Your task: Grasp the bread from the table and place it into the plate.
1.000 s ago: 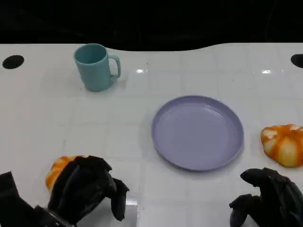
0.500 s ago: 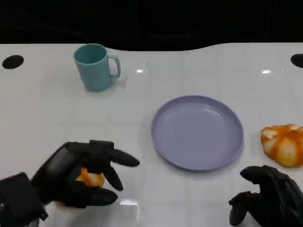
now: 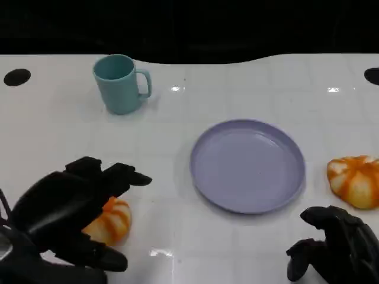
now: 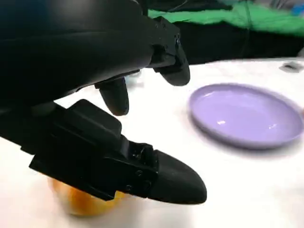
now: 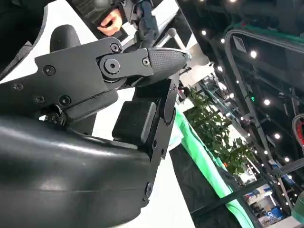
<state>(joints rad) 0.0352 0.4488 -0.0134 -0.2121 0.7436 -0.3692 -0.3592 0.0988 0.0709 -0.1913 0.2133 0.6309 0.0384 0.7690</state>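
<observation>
The white worktop carries everything, and the lavender plate at its middle has nothing on it, so the placing step is not yet done. A teal mug stands well apart at the far left and plays no part. The left hand hangs over the near-left corner with its fingers spread and released; in the left wrist view the fingers arch above the bread without closing on it. That bread lies on the worktop just beside and partly under the left hand, well short of the plate, so by my reading the grasp is at its start and the lift, carry and release all remain. A second bread rests near the right edge, beside the plate. The right hand sits low at the near right, fingers curled in but parted, holding nothing. Against half a second ago, the left hand has opened and moved to the left, uncovering more of the bread; a second ago it covered the bread more closely. The right hand, plate, mug and second bread have stayed put.
</observation>
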